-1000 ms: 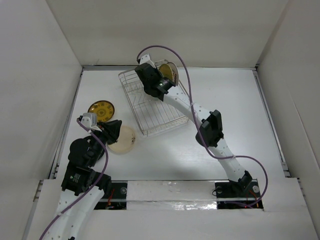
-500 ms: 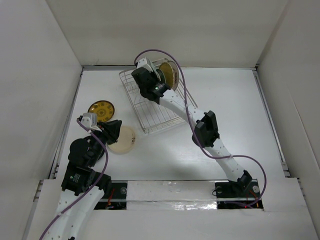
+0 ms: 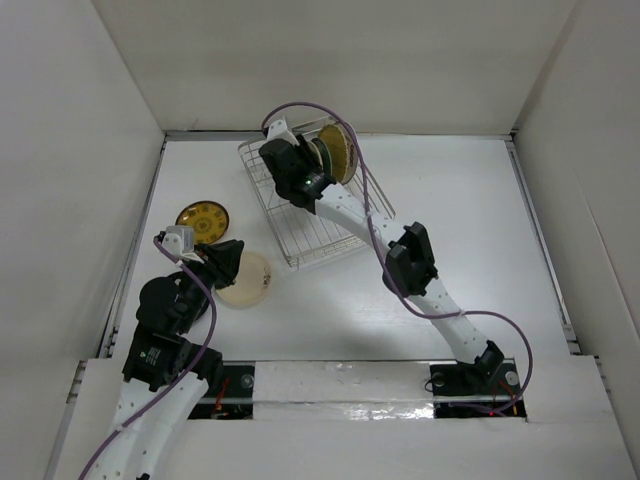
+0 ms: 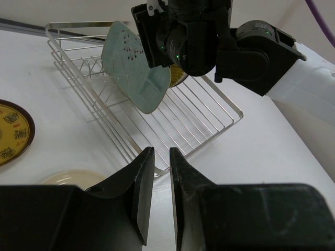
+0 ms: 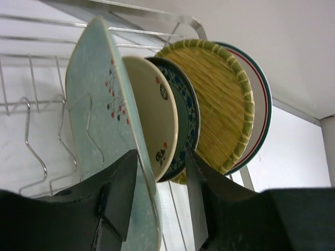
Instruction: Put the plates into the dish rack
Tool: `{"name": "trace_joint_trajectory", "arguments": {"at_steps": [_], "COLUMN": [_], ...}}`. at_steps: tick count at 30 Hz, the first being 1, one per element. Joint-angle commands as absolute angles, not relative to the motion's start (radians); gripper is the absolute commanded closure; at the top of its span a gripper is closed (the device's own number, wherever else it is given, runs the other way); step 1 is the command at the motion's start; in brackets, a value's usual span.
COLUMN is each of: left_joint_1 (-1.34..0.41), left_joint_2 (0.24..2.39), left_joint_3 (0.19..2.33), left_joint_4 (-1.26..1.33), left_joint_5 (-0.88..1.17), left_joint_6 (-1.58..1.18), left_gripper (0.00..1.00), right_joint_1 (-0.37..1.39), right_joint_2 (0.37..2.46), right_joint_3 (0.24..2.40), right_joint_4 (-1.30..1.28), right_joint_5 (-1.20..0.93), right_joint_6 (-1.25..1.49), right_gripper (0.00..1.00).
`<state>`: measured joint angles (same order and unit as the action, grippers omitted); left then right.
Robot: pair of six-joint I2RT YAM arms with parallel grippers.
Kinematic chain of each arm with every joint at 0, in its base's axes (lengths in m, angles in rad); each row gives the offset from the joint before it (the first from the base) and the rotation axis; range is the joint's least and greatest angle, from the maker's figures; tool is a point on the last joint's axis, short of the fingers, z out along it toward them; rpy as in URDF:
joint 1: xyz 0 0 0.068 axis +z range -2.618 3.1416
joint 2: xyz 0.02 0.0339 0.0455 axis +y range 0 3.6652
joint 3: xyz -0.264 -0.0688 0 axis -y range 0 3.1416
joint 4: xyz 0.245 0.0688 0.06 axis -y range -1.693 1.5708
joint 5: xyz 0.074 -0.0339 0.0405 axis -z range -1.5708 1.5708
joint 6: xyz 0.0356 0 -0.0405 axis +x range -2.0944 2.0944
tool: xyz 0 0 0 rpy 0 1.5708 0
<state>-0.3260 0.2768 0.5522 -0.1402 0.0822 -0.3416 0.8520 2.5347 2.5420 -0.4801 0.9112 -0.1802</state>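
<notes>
The wire dish rack point(image 3: 300, 222) lies at the table's back middle, and also shows in the left wrist view point(image 4: 201, 112). My right gripper point(image 3: 292, 168) hangs over its far end. In the right wrist view its jaws point(image 5: 161, 159) stand open around the rim of the pale green rectangular plate point(image 5: 94, 104), which stands tilted in the tines point(image 4: 133, 68). Behind it stand a cream plate with red print point(image 5: 152, 115), a dark teal one point(image 5: 187, 112), a yellow woven one point(image 5: 220, 99) and a white one point(image 5: 260, 99). My left gripper point(image 4: 162, 152) is slightly open and empty, beside a cream plate point(image 3: 252, 285).
A brown-and-yellow patterned plate point(image 3: 203, 217) lies flat on the table left of the rack, seen also in the left wrist view point(image 4: 10, 130). White walls close in the table on the left, back and right. The right arm's purple cable point(image 3: 365, 180) arcs over the rack.
My right gripper has moved a little left and down over the rack's far end. The left arm and both plates on the table have not moved.
</notes>
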Motion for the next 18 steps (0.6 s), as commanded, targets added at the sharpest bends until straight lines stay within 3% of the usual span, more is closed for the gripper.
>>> {"name": "trace_joint_trajectory", "arguments": {"at_steps": [1, 5, 10, 12, 13, 14, 18], "left_joint_1": [-0.331, -0.331, -0.331, -0.331, -0.331, -0.331, -0.331], "left_joint_2": [0.276, 0.279, 0.279, 0.273, 0.268, 0.267, 0.255], "left_joint_3": [0.558, 0.557, 0.558, 0.56, 0.561, 0.561, 0.563], "left_joint_4": [-0.101, -0.101, -0.103, -0.104, -0.104, -0.104, -0.103], "left_joint_5": [0.095, 0.097, 0.094, 0.089, 0.087, 0.086, 0.086], "left_joint_6": [-0.344, -0.344, -0.344, -0.344, -0.344, -0.344, -0.344], "left_gripper": [0.84, 0.84, 0.84, 0.85, 0.85, 0.86, 1.0], "right_joint_1": [0.871, 0.881, 0.966, 1.021, 1.038, 1.057, 1.156], "right_joint_2": [2.487, 2.372, 2.055, 1.94, 1.842, 1.803, 1.704], "right_joint_3": [2.524, 2.395, 2.105, 1.843, 1.759, 1.605, 1.305], "right_joint_4": [-0.354, -0.31, -0.201, -0.077, -0.042, 0.035, 0.162], "right_joint_5": [0.933, 0.87, 0.732, 0.646, 0.606, 0.53, 0.506], "right_joint_6": [-0.189, -0.131, -0.028, 0.074, 0.122, 0.171, 0.482], "right_gripper": [0.52, 0.43, 0.36, 0.58, 0.74, 1.0, 1.0]}}
